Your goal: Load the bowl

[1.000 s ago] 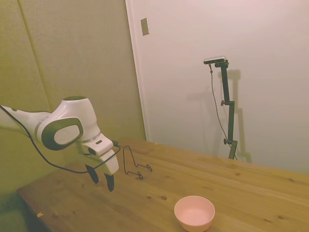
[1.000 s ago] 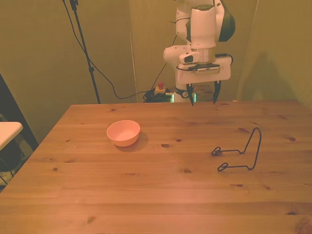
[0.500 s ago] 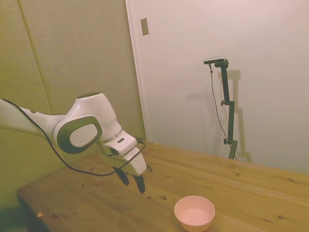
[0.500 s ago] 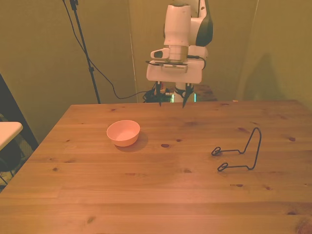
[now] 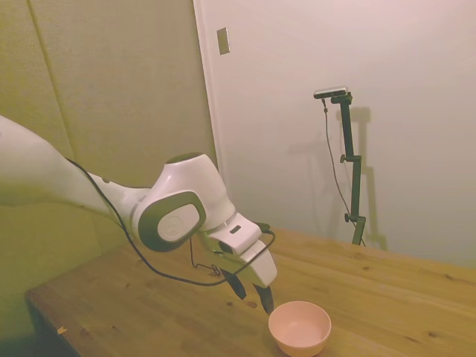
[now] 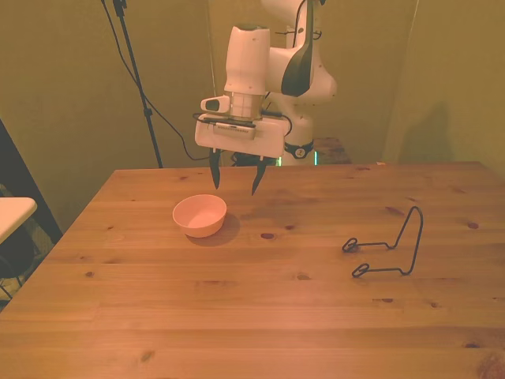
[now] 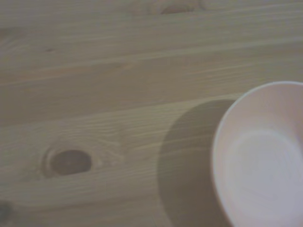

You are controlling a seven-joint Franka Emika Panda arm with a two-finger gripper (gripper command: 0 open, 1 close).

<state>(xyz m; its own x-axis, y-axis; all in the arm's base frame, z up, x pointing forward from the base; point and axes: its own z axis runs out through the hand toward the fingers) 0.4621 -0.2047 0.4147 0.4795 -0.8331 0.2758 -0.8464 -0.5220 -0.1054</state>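
The pink bowl [image 6: 200, 215] sits upright and empty on the wooden surface [image 6: 260, 316], left of centre in the front view and at the lower middle of the side view. Nothing else touches it, which leaves its rim open to an approach from above.

The end effector [image 6: 235, 175] hangs over the surface just to the right of the bowl in the front view, a little behind it, with its two dark fingers spread apart and holding nothing. In the side view it [image 5: 253, 292] is tilted, fingertips pointing down toward the bowl's [image 5: 300, 328] near rim. That spread and slant suit a pinch on the rim, one finger inside and one outside; this is my reading, not something shown. The wrist view agrees that the approach is off-centre: only part of the bowl [image 7: 262, 156] shows at the right edge of that frame, with its shadow on bare wood beside it.

A bent black wire stand [image 6: 388, 246] rests well apart, at the right of the front view. It is the likely place to load the bowl.

No brand, label or writing can be read anywhere.
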